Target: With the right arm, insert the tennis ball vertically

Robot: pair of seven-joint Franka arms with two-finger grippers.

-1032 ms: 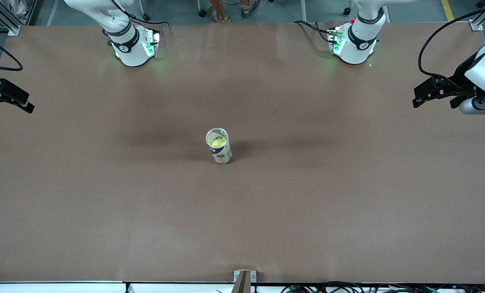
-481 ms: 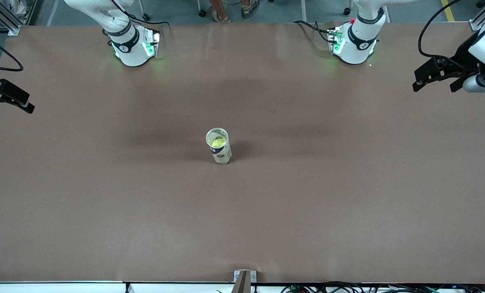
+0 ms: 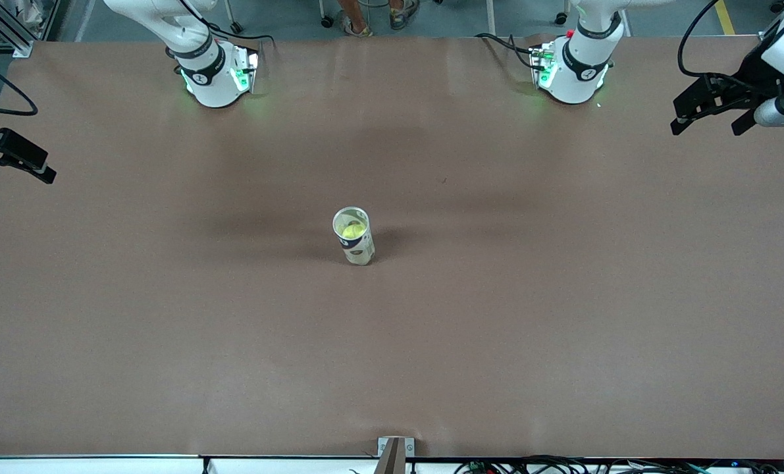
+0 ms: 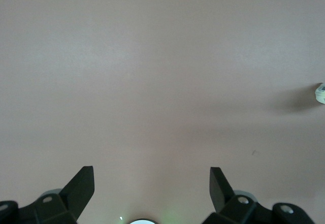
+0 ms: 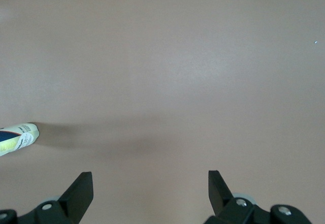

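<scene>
Front view: a clear tube stands upright near the middle of the bench, its mouth open to the top, and the yellow-green tennis ball sits inside it. My right gripper hangs over the edge of the bench at the right arm's end, with its two dark fingers spread apart and nothing between them. My left gripper hangs over the corner of the bench at the left arm's end, close to the base side, and its fingers are spread wide as well, holding nothing. Both of my hands are well apart from the tube. From my right wrist the tube shows at the rim of the picture above bare brown cover; from my left wrist only a sliver of it shows.
</scene>
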